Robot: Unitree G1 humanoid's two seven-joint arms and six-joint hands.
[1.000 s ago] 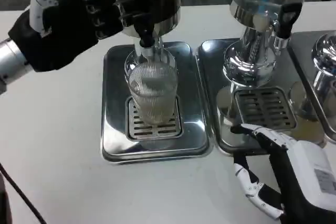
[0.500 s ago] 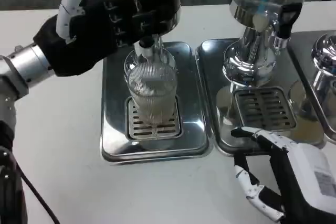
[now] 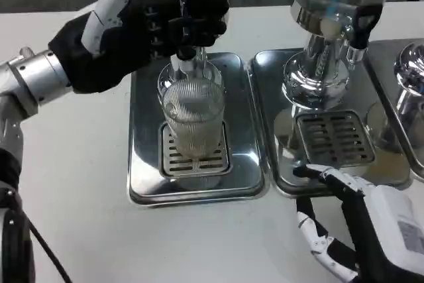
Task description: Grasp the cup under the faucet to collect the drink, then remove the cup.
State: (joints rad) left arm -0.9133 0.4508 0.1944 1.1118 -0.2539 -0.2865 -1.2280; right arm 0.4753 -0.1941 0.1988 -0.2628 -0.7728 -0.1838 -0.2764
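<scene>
The left hand (image 3: 149,28) is raised at the dispenser's faucet (image 3: 185,41), its fingers curled over the black tap, apparently to work the lever and release the drink. Directly beneath stands the ribbed glass cup (image 3: 193,120), on the grate of the steel drip tray (image 3: 142,164). The right hand (image 3: 361,226) waits on the desk (image 3: 73,177), fingers loosely spread, holding nothing.

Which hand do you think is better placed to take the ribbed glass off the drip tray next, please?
Probably the left hand: it is up at the faucet, just above the ribbed glass. The right hand sits low by the neighbouring tray, farther away.
</scene>
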